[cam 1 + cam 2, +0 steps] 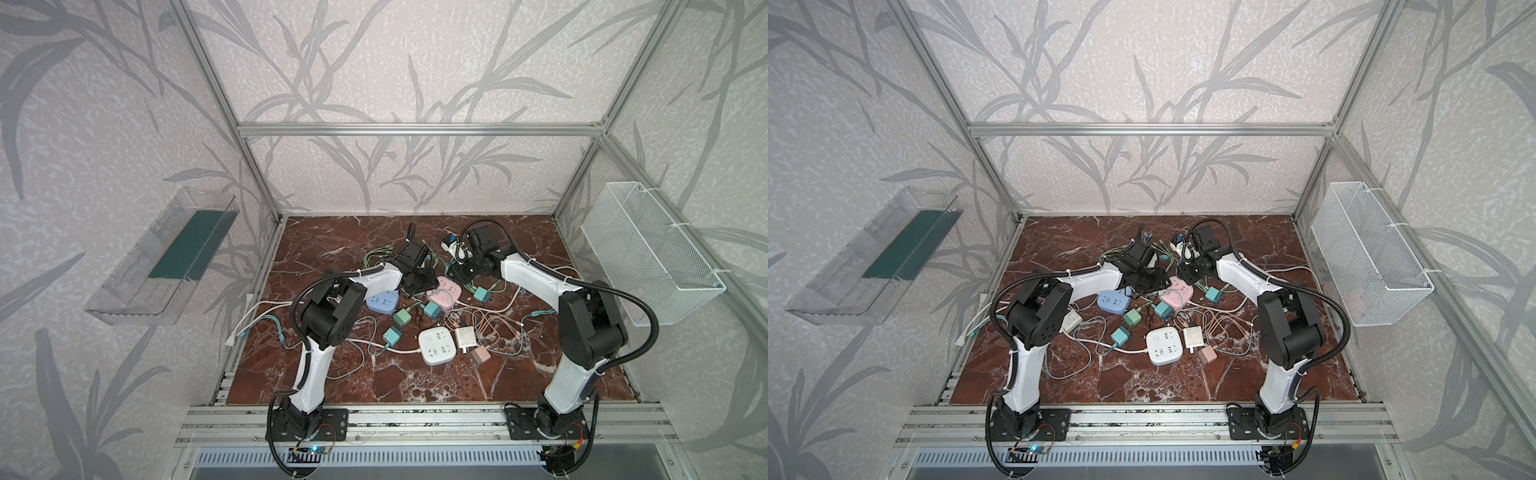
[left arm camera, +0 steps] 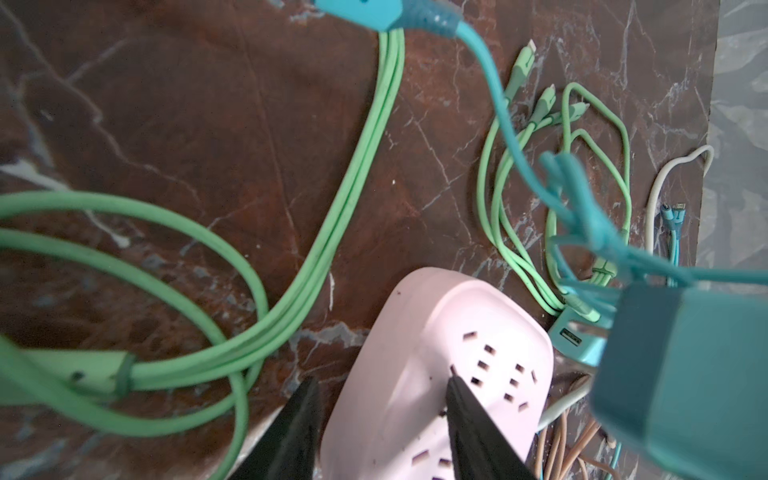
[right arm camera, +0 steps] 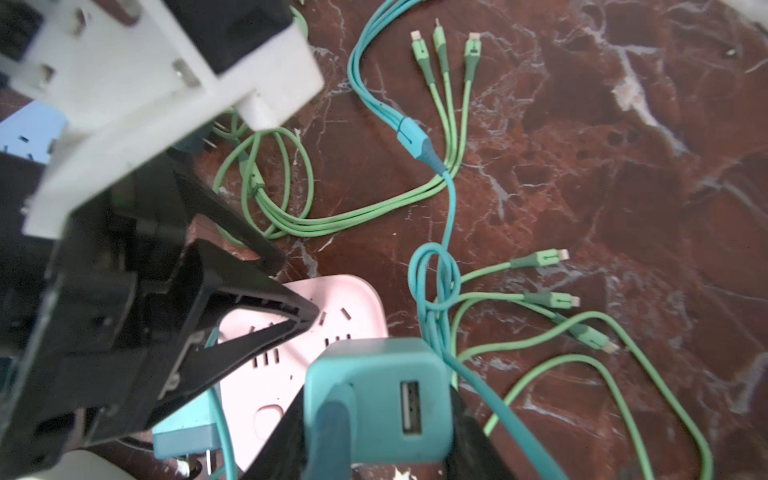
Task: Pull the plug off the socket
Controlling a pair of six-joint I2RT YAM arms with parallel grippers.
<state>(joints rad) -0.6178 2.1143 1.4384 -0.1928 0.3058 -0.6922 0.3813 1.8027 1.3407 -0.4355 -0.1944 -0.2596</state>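
Observation:
A pink socket (image 2: pixel 415 332) (image 3: pixel 345 291) lies flat on the marble table; both top views show it at mid-table (image 1: pixel 446 293) (image 1: pixel 1177 295). My left gripper (image 2: pixel 382 376) (image 1: pixel 419 282) is part open around its near lobe, with one finger beside the side edge and the other over the slotted face. My right gripper (image 3: pixel 376 399) (image 1: pixel 463 272) is shut on a teal plug (image 3: pixel 374 374) (image 2: pixel 681 382), a square USB charger with a teal cable. The plug hangs just off the socket's edge, apart from its face. Its prongs are hidden.
A blue socket (image 1: pixel 382 301) and a white socket (image 1: pixel 436 345) lie nearby. Around them are several loose teal plugs (image 1: pixel 402 317), a white charger (image 1: pixel 464 337) and tangled green cables (image 3: pixel 374 208). A wire basket (image 1: pixel 648 253) hangs on the right wall and a clear tray (image 1: pixel 166 257) on the left.

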